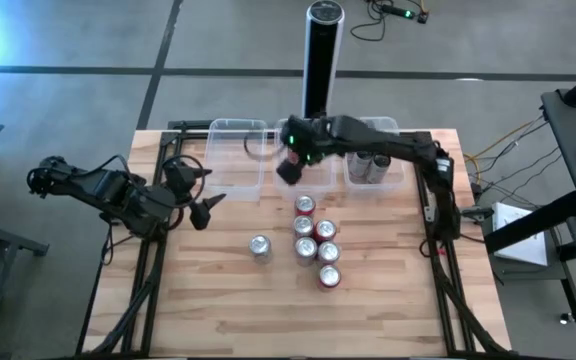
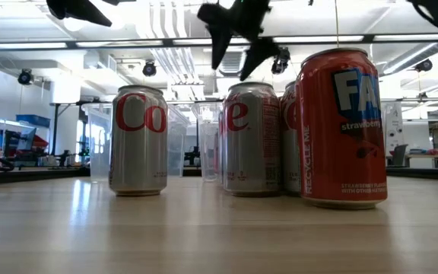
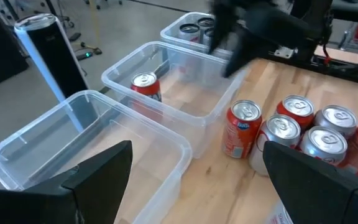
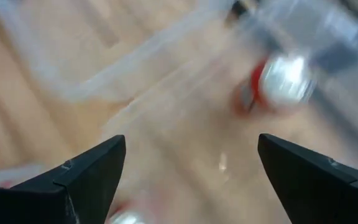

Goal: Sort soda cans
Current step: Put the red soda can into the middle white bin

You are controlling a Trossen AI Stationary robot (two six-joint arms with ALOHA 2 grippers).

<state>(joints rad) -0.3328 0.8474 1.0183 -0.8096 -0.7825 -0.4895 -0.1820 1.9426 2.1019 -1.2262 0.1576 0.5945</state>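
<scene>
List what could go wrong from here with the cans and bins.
1. The loose cans stand packed together; reaching for one could knock over its neighbours.
2. The right hand hangs open over the middle bin, near the red can standing inside it; a careless swing could tip that can or snag the bin's wall.
3. The lone silver can stands nearest the open left hand; a sweep across could bump it.

Low view: red can point(image 2: 342, 128) reads "FA", "strawberry", "RECYCLE ME". Lone silver can point(image 2: 138, 140) reads "Co"; the silver can beside it point(image 2: 251, 138) shows "e".
</scene>
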